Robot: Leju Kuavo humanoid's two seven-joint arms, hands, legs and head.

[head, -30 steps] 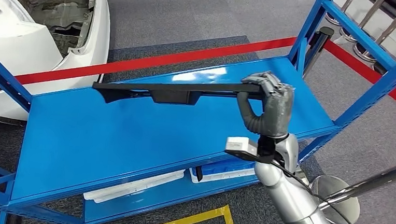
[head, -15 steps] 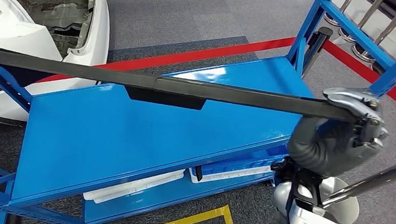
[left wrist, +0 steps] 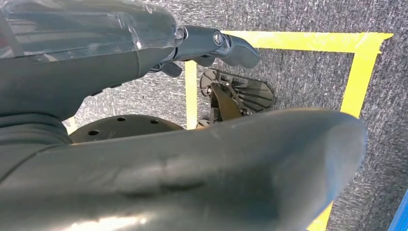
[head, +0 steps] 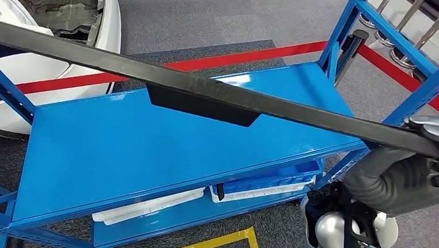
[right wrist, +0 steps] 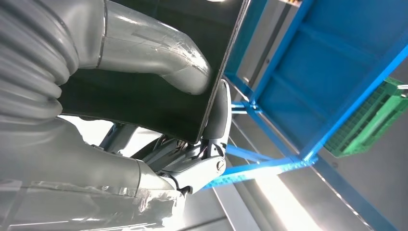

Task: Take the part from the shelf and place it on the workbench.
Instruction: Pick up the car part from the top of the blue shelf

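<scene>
The part [head: 207,97] is a long black bar with a flat tab under its middle. It hangs in the air above the blue shelf [head: 118,146], slanting from the upper left down to the right in the head view. My right hand [head: 416,165] grips its right end, off the shelf's right front corner. In the right wrist view the black part [right wrist: 159,96] sits clamped between the thumb and the fingers [right wrist: 207,159]. My left hand [left wrist: 168,144] hangs over grey carpet with nothing in it, fingers spread.
Blue shelf uprights [head: 433,79] rise at the right, close to my right hand. A white car body [head: 50,33] and red barrier tape [head: 227,58] lie behind the shelf. White and blue trays [head: 259,187] fill the lower level. A stanchion base [head: 383,226] and yellow floor tape [head: 221,242] are nearby.
My right hand has lifted the part off the shelf and drawn it right and toward the camera. The bar now spans the whole head view.
</scene>
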